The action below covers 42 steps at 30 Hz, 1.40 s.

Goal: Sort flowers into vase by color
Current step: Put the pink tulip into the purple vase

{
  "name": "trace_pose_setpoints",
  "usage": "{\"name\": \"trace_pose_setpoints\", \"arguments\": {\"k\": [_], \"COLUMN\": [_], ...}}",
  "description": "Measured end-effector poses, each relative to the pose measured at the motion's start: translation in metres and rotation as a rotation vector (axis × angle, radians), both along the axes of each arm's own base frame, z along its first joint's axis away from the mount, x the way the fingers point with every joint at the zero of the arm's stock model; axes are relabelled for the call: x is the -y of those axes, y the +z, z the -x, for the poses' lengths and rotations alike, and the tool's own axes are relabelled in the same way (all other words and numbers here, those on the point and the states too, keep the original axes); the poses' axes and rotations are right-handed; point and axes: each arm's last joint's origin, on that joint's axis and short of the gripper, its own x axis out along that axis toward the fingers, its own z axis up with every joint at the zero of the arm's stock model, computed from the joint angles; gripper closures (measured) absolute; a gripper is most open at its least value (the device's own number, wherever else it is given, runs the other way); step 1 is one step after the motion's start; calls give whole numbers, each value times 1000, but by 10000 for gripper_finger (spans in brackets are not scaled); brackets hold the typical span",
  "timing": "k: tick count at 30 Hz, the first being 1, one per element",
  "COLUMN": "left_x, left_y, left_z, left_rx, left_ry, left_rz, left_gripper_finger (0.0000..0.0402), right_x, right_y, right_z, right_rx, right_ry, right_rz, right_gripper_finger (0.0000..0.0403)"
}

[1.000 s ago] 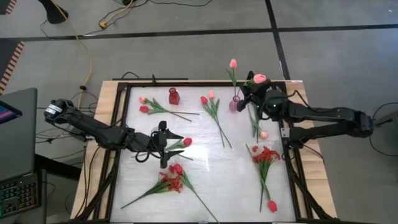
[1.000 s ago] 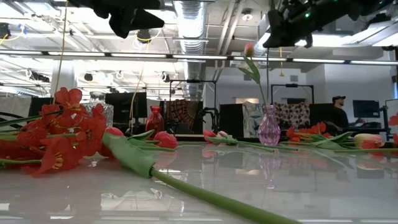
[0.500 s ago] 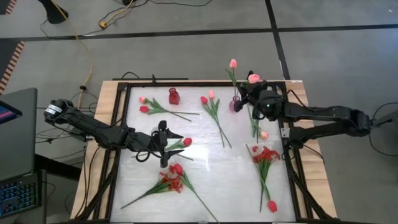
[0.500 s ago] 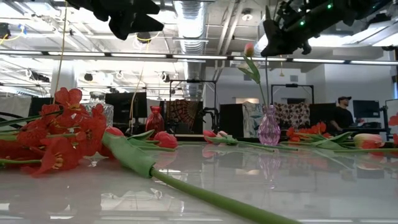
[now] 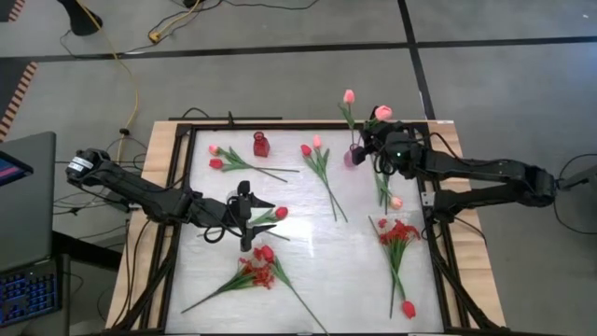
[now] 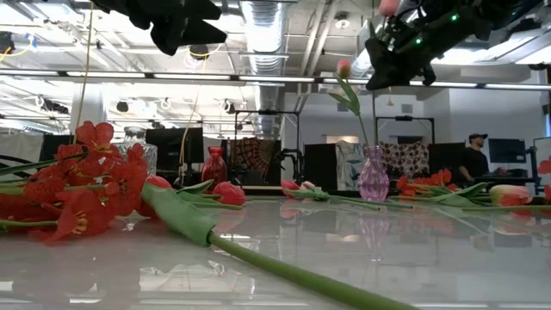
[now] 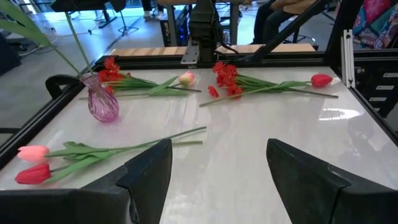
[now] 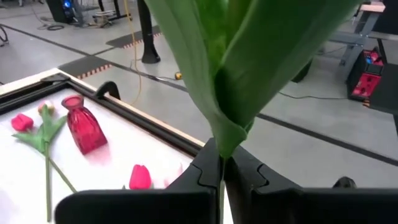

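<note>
Overhead, pink vase (image 5: 351, 157) holding 1 pink tulip (image 5: 349, 96); right fingers (image 8: 219, 177) clamped on another tulip's stem (image 8: 222, 202)

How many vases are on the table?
3: a red vase near the far edge, left of middle, a purple vase near the far right, already holding one pink tulip, and a clear glass vase on the left, behind the red flowers. Others may be hidden.

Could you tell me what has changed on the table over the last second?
The right gripper, shut on a pink tulip, has carried it toward the table's far edge and the left, closer over the pink vase that already holds one pink tulip. Nothing was taken or let go. The left gripper stayed open above mid-table, and the flowers lying on the table did not move.
</note>
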Motion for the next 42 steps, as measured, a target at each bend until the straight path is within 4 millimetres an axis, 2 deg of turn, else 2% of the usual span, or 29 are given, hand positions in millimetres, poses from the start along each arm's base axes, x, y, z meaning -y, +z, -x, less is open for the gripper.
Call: {"name": "trace_pose_setpoints", "arguments": {"k": [8,13,21,25,34,39,42], "left_x": [0,1,1,1,1,2,2], "left_y": [0,0,0,0,0,0,0], "left_z": [0,0,0,0,0,0,0], "left_rx": [3,2,1,1,2,-1,-1], "left_ry": [1,-15,-21,-21,-20,-43,-44], "left_rz": [6,12,16,16,23,38,38], "left_gripper_finger": [152,152,152,152,152,152,152], "right_x": [2,5,10,13,19,18,15], "right_y": [-4,-9,-11,-14,-17,-8,-1], "right_z": [-3,-6,-3,-1,5,9,9], "right_rx": [-21,-44,-61,-49,-109,-207,-207], "right_ry": [-2,-10,-33,-53,17,6,46], "right_rz": [-8,-16,-24,-68,-180,-234,-302], "right_gripper_finger": [363,344,287,246,155,142,141]}}
